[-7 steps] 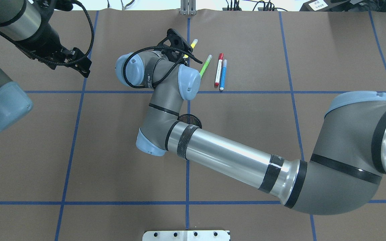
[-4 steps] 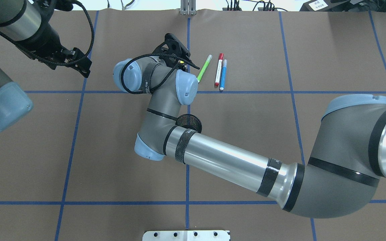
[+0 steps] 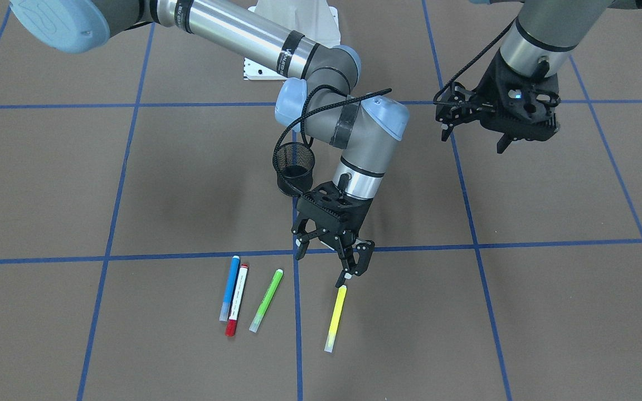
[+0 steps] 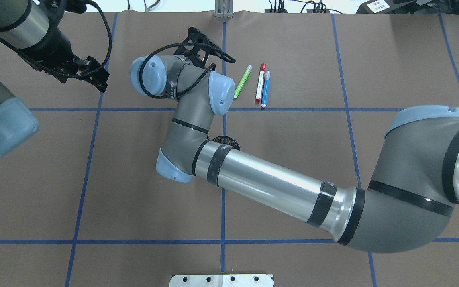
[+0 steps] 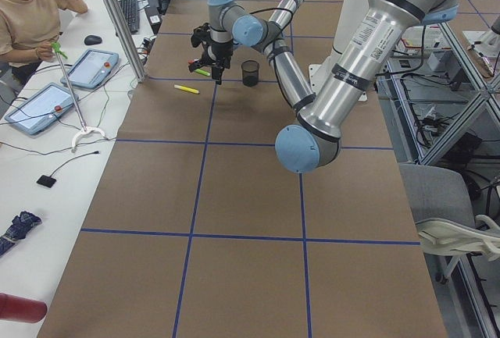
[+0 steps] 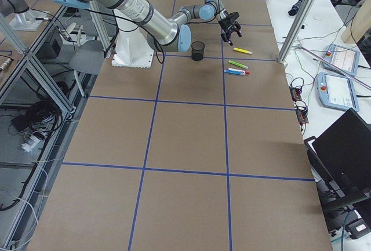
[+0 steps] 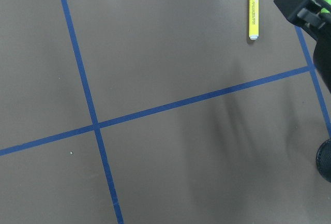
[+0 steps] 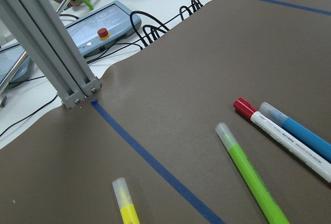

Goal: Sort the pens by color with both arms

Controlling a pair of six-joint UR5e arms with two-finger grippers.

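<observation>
My right gripper hangs open well above the table, with nothing between its fingers. One fingertip sits clear of the yellow pen, which lies flat beside the centre tape line. On the other side of that line lie the green pen, the white pen with red ends and the blue pen, the last two side by side. In the overhead view my right wrist hides the yellow pen. My left gripper hovers open and empty, well apart from the pens.
A black mesh cup stands just behind my right wrist, half hidden under the forearm in the overhead view. The white pedestal base is at the robot's table edge. An aluminium post, control tablets, cables and a seated person lie beyond the far edge.
My right gripper has moved slightly left. The yellow pen, which showed beyond the gripper a second ago, is now hidden under the wrist in the overhead view. The left arm is unchanged.
</observation>
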